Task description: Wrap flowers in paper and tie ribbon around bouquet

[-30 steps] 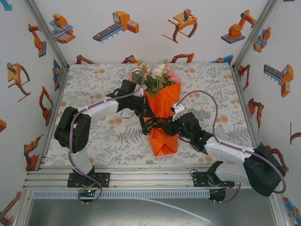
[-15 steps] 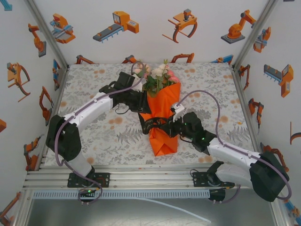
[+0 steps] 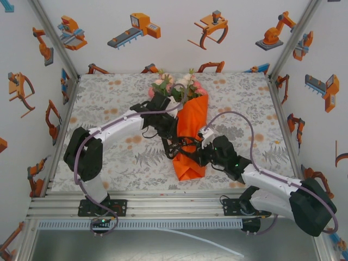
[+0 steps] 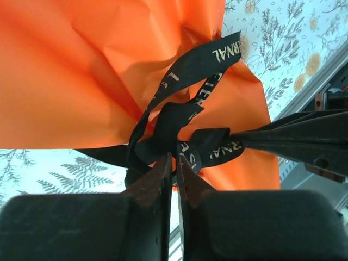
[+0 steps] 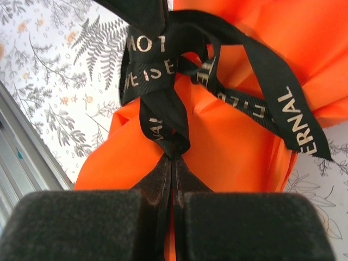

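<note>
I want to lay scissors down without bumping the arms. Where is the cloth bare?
Bare cloth lies far right, between the flowers and the right wall, and far left, behind the left arm. Crowded: the middle, where the left gripper is closing at the ribbon and the right gripper pinches it at the bouquet.

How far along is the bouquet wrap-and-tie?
Done: the flowers sit wrapped in the orange paper cone. In hand: the black ribbon is crossed into a loose knot around the cone's narrow part, with the left fingers closing at the ribbon and the right fingers pinched shut on a strand. Left: probably cinching the knot snug, then letting go.
</note>
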